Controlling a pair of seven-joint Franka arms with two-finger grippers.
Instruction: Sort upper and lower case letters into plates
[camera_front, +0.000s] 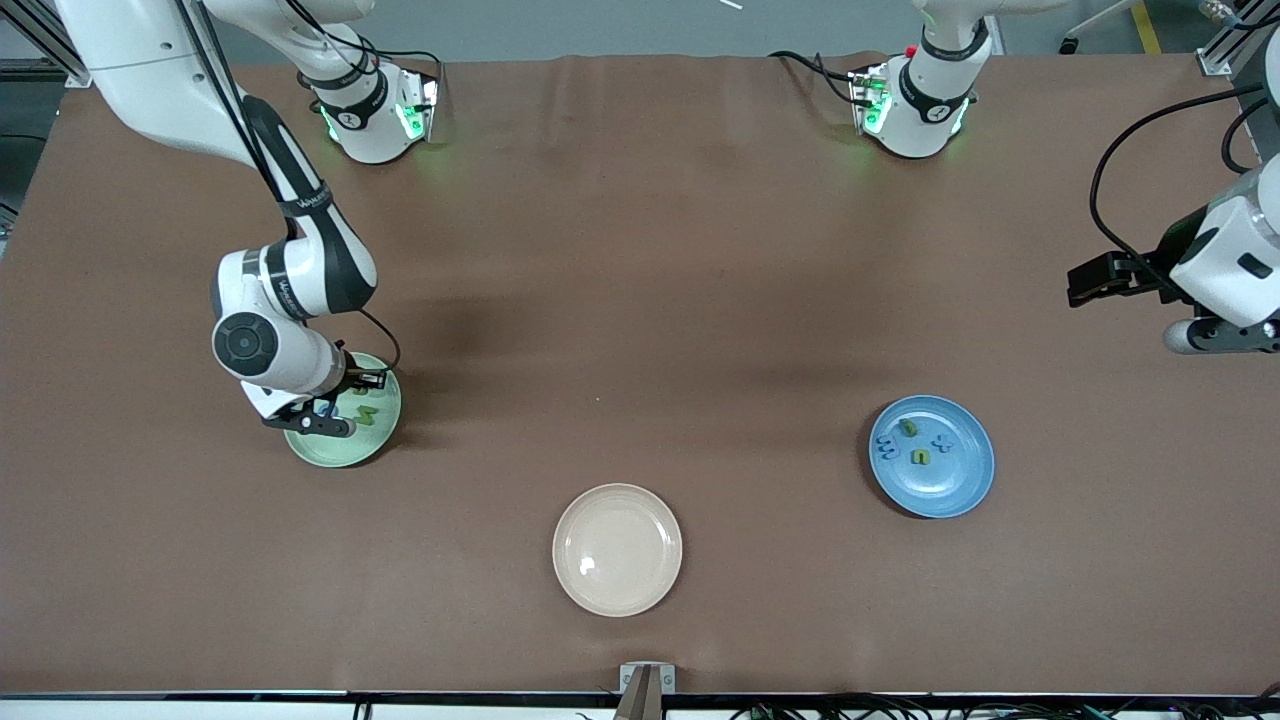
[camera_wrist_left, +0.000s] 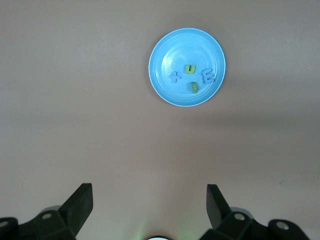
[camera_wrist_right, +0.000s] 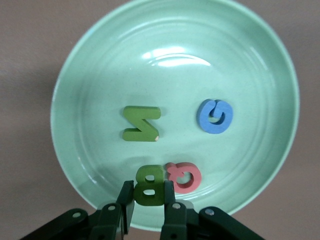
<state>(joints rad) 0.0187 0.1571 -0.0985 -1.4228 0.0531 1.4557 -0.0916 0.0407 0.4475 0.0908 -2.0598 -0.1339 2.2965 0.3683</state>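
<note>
The brown table (camera_front: 640, 250) is matte and slightly creased; three smooth glossy plates sit on it. The green plate (camera_wrist_right: 100, 65) lies directly under the right gripper (camera_wrist_right: 149, 197), whose fingers are clamped on a dark green letter B (camera_wrist_right: 149, 184) low over the plate's floor. The blue plate (camera_wrist_left: 162, 50) lies ahead of and well below the left gripper (camera_wrist_left: 148, 202), which waits with its jaws spread wide and empty, toward the left arm's end of the table. The cream plate (camera_front: 617, 549) is bare and well apart from both grippers.

Likely risk: the B touches or nearly touches the red letter Q (camera_wrist_right: 184, 176) just beside the fingers, so opening could nudge the Q, or the light, blocky foam-like B could cling to a finger pad and lift away. The green Z (camera_wrist_right: 141, 123) and blue G (camera_wrist_right: 215, 116) lie farther from the fingers and seem safe.
</note>
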